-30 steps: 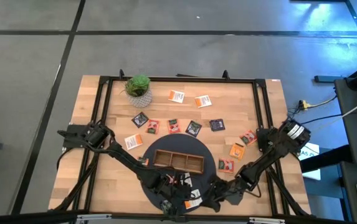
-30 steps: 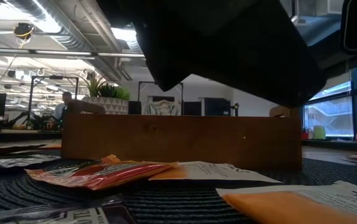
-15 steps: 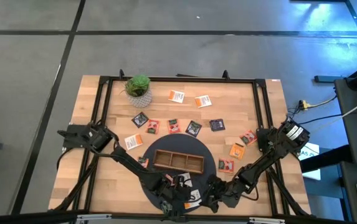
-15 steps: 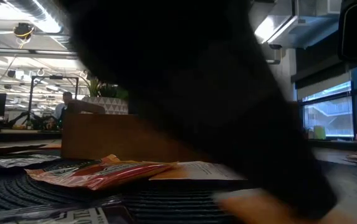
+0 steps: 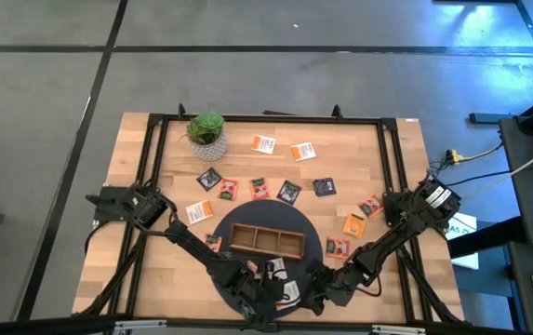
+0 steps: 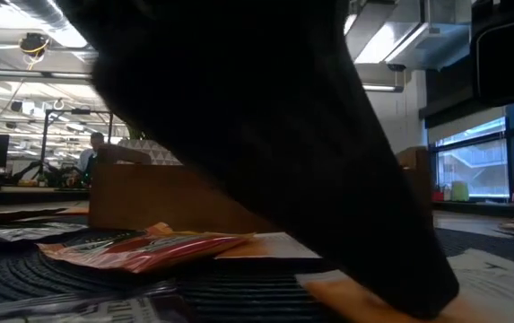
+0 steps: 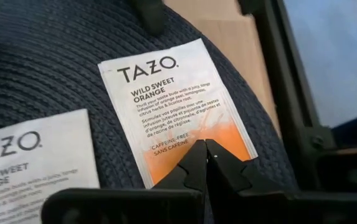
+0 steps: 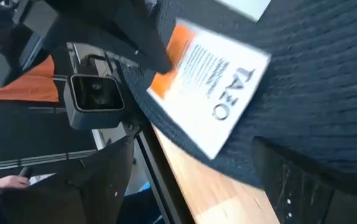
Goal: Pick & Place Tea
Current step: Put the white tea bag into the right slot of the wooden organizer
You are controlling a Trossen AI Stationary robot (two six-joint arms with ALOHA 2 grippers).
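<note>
A white-orange tea packet [image 7: 178,106] lies flat on the dark round mat [image 5: 219,279], near the table's front edge and in front of the wooden tray [image 5: 266,240]. My left gripper [image 7: 206,148] is shut, its tips on the packet's orange end. A second white packet [image 7: 32,158] lies beside the first. My right gripper [image 8: 197,186] stands open just right of the first packet [image 8: 212,93], low over the mat, with nothing between its fingers. In the low view my dark arm [image 6: 265,135] hides much of the tray; a red packet [image 6: 140,251] lies before the tray [image 6: 149,197]. My left gripper sets its shut fingertips [image 7: 197,155] on the packet's orange end [image 7: 166,162], the end nearest the gripper. The fingers come slanting down from above. The packet lies flat on the mat.
Several more tea packets [image 5: 259,189] lie in an arc on the wood behind the tray, two more [image 5: 283,147] farther back. A small potted plant [image 5: 206,130] stands at the far left. A black frame [image 5: 154,167] runs round the table's edges.
My left gripper has sunk toward the mat and come to rest with its shut tips on the white-orange packet. In the low view its dark arm now covers the orange packet at the front right and much of the tray.
</note>
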